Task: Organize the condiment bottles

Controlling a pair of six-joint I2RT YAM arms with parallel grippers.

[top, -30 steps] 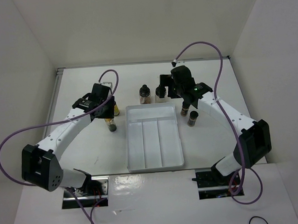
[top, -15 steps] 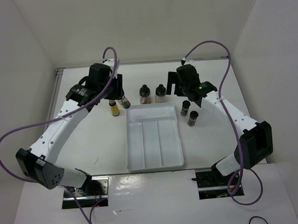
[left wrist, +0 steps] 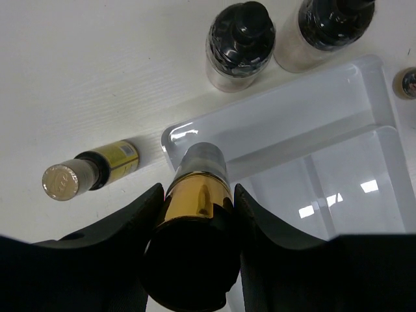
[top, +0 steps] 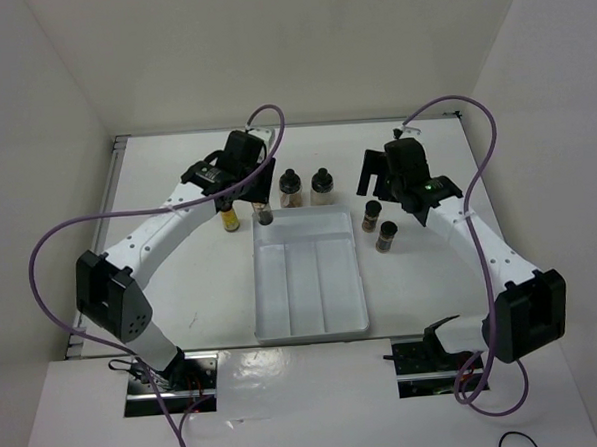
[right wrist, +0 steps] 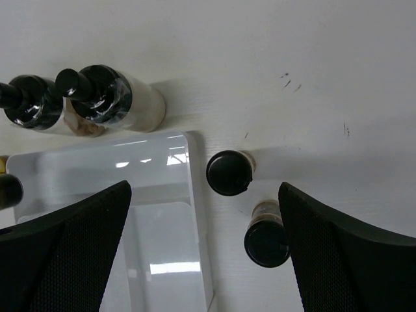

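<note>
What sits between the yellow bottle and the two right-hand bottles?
The white tray, plus the bottle the left gripper holds over its corner; top view.

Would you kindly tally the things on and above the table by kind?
Condiment bottles: 6 (one of them is in the left gripper)
White tray: 1
Total: 7
</note>
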